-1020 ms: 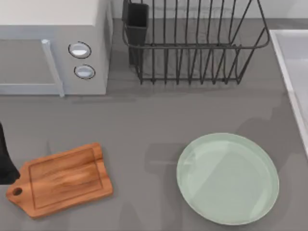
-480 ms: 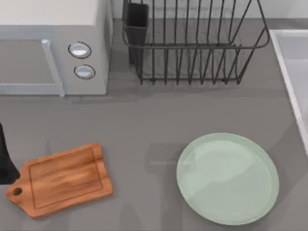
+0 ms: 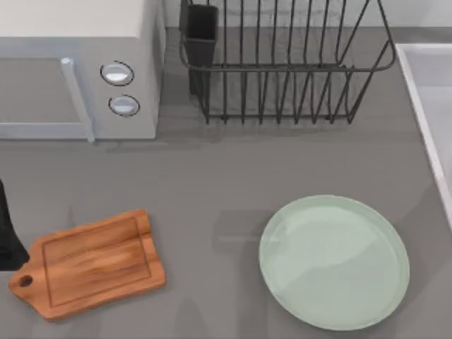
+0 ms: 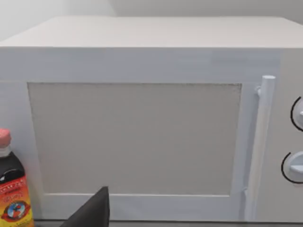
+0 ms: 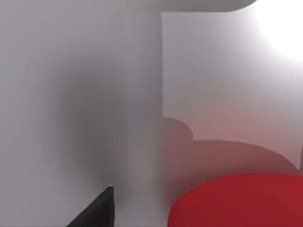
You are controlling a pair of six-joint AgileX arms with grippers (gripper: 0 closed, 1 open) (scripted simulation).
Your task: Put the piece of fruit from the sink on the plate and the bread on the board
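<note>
Right wrist camera down in the sink (image 5: 94,94), fruit (image 5: 236,201) right under it; plate and board bare.

Red fruit lies against the pale basin wall, a pink glow cast on the grey above it. One dark finger (image 5: 94,210) of the right gripper shows beside the fruit, not touching it; cannot tell if that gripper is spread or closed. On the top view: sink rim (image 3: 424,106) along the table's right edge; plate (image 3: 334,262) front right; board (image 3: 88,263) front left, handle toward the left edge. Left arm (image 3: 7,236) parked at the left edge just beside the board's handle. Its wrist view faces the microwave (image 4: 142,118), with a sauce bottle (image 4: 12,189) beside it and one dark finger (image 4: 92,213) showing; its state I cannot tell either. Dish rack (image 3: 282,63) at the back.
</note>
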